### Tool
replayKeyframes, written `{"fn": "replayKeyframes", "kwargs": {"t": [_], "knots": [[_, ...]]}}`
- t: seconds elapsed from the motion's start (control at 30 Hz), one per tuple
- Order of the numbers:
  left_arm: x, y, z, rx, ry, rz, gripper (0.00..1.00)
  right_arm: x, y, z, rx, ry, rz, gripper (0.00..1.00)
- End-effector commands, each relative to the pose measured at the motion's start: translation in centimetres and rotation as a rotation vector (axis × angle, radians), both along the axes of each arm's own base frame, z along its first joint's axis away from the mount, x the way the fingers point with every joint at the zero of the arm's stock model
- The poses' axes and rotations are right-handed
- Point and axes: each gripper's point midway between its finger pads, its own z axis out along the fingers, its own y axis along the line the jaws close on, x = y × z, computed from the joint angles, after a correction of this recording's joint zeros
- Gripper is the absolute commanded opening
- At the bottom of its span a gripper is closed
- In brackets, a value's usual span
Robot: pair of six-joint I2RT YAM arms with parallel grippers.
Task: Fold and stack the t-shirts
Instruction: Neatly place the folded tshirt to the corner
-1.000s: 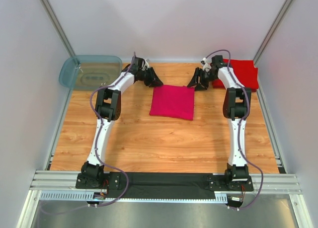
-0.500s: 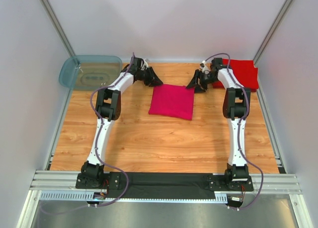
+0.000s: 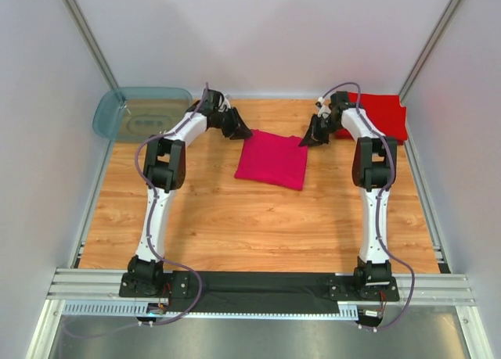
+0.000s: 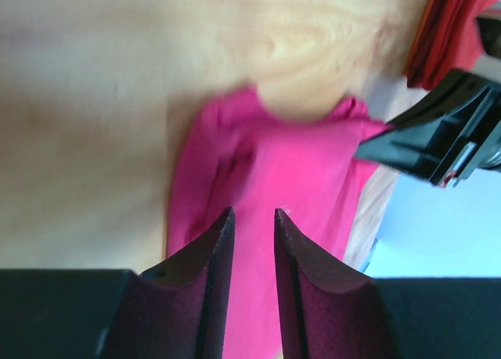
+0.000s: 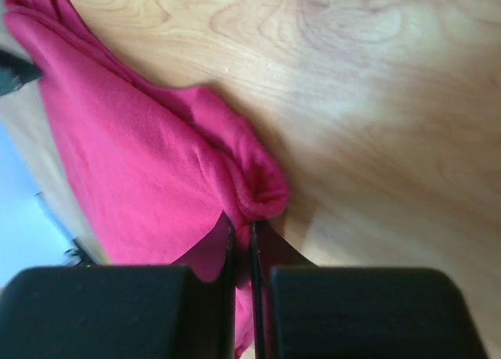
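right fingers (image 5: 215, 253): almost together, only a slit between them, with a bunched fold of the magenta t-shirt (image 5: 141, 179) pinched at the tips.
left fingers (image 4: 218, 253): a narrow gap with pink showing through it. The view is blurred, so I cannot tell whether any cloth is caught there.
right gripper (image 3: 311, 136): at the shirt's far right corner, low over the table (image 3: 235, 218).
left gripper (image 3: 237, 129): at the far left corner, facing the other across the far edge.
magenta t-shirt, placing: a rough folded rectangle in the middle of the table between the two arms, rumpled at the gripped corner.
red t-shirts (image 3: 383, 115): a folded pile in the far right corner, beside the right forearm and apart from the magenta one.
tub (image 3: 102, 116): far left corner, well apart from the cloth.
step, as I judge it: taking the far corners to carry the fold to the red pile.
risk, one-sided hold: if only the right pinch is sure, a lift would let the left corner sag and the fold fall open.
risk, top layer only: a pinch that takes just the upper layer would peel the fold apart.
risk, uneven travel: arms out of step would twist the cloth and land it askew.
risk, right forearm: it sits close by the red pile and could drag it.
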Motion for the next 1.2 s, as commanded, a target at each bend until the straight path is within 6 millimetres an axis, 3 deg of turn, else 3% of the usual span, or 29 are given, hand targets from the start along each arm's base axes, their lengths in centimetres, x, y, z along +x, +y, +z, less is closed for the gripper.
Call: {"fn": "replayKeyframes", "kwargs": {"t": [0.0, 0.07, 0.1, 0.27, 0.3, 0.37, 0.6, 0.9, 1.17], "knots": [[-0.4, 1.3, 9.5, -0.001, -0.174, 0.011, 0.35, 1.8, -3.6, 5.7, -0.229, -0.203, -0.046, 0.00], [-1.5, 1.4, 11.5, -0.003, -0.184, -0.010, 0.35, 1.7, -4.8, 6.9, -0.305, -0.243, -0.049, 0.00], [-2.2, 1.4, 11.7, -0.003, -0.172, -0.026, 0.35, 1.5, -5.3, 8.1, -0.326, -0.266, -0.053, 0.00], [-4.9, 2.4, 12.4, 0.042, -0.200, -0.063, 0.35, 1.3, -7.4, 9.6, -0.456, -0.314, -0.049, 0.00], [-5.7, 2.6, 11.3, 0.051, -0.170, -0.068, 0.35, 1.1, -8.0, 9.7, -0.490, -0.317, -0.051, 0.00], [-6.7, 2.7, 11.4, 0.053, -0.171, -0.082, 0.34, 1.2, -8.6, 9.9, -0.527, -0.334, -0.050, 0.00], [-10.0, 2.3, 9.1, 0.098, -0.129, -0.143, 0.34, 1.8, -11.2, 9.4, -0.673, -0.352, -0.020, 0.00], [-11.7, 1.0, 7.7, 0.121, -0.100, -0.201, 0.33, 4.0, -13.3, 13.1, -0.808, -0.479, -0.065, 0.00], [-12.9, 0.2, 6.8, 0.137, -0.079, -0.251, 0.32, 4.4, -15.4, 15.8, -0.934, -0.538, -0.067, 0.00]]}}
